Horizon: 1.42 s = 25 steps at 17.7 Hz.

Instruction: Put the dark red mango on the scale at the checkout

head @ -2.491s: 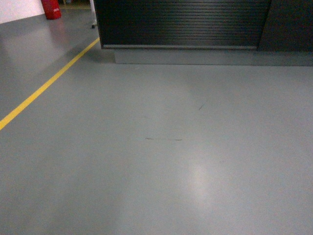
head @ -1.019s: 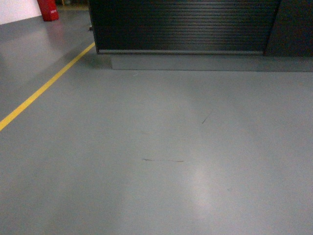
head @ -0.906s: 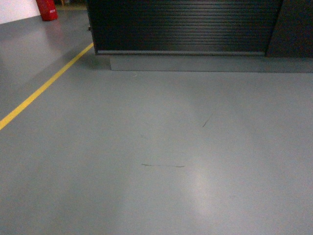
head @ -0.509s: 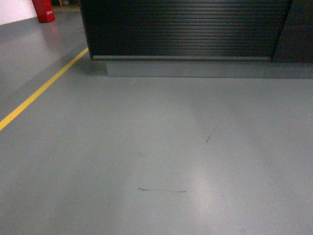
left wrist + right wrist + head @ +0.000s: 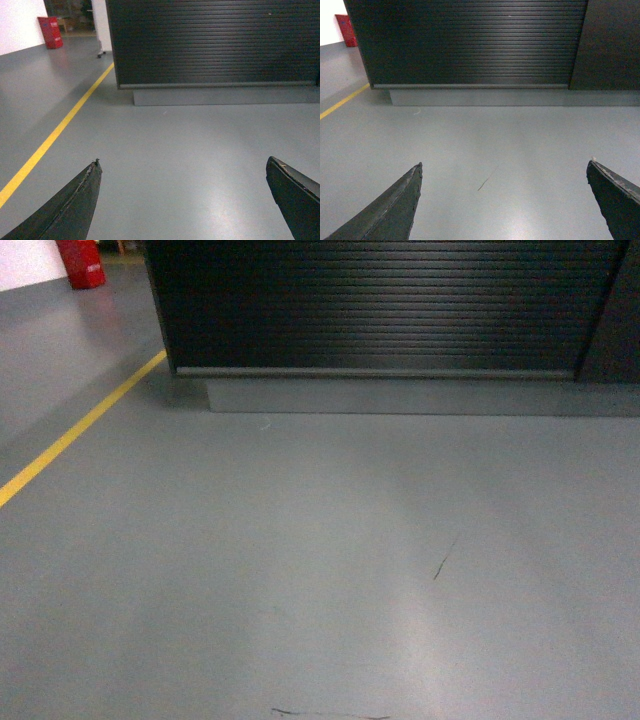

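The checkout (image 5: 380, 310) fills the top of the head view as a black counter front of horizontal ribbed slats on a grey plinth; it also stands ahead in the left wrist view (image 5: 215, 45) and the right wrist view (image 5: 470, 45). Its top is out of view, so the scale and the dark red mango are out of view. My left gripper (image 5: 182, 165) is open over bare floor, with nothing between its dark fingers (image 5: 75, 205). My right gripper (image 5: 505, 167) is open too, empty, its fingers (image 5: 615, 200) wide apart.
Grey floor (image 5: 300, 560) stretches between me and the counter, with dark scuff marks (image 5: 443, 562). A yellow line (image 5: 80, 430) runs diagonally at the left. A red object (image 5: 82, 262) stands far back left, and a darker panel (image 5: 612, 45) adjoins the counter on the right.
The counter front has grown larger and lower in the head view, and the floor scuffs have slid toward the bottom edge: I have rolled closer to the checkout.
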{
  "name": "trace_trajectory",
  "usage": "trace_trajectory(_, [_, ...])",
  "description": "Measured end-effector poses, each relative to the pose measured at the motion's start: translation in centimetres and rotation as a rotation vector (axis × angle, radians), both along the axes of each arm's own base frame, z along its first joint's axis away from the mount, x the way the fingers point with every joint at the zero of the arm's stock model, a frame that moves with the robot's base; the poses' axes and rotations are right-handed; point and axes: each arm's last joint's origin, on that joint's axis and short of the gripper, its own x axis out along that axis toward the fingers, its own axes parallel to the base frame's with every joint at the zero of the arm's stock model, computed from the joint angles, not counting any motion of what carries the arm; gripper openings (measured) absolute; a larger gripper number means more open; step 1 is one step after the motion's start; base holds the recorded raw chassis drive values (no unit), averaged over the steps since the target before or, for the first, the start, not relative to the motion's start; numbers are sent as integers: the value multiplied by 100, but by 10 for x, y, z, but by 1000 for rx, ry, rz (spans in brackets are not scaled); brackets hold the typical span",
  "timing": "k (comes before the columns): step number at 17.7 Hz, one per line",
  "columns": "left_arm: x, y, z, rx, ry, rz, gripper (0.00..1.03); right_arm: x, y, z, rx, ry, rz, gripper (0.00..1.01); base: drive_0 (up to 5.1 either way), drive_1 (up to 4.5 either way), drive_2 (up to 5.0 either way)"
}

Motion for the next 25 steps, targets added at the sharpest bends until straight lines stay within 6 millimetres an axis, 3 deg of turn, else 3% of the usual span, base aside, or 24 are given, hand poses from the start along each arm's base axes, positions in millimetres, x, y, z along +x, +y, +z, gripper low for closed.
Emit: trace_trajectory(25, [0,0,0,0,-1,1,98,0,0,0,0,0,0,98,-3,423,-429])
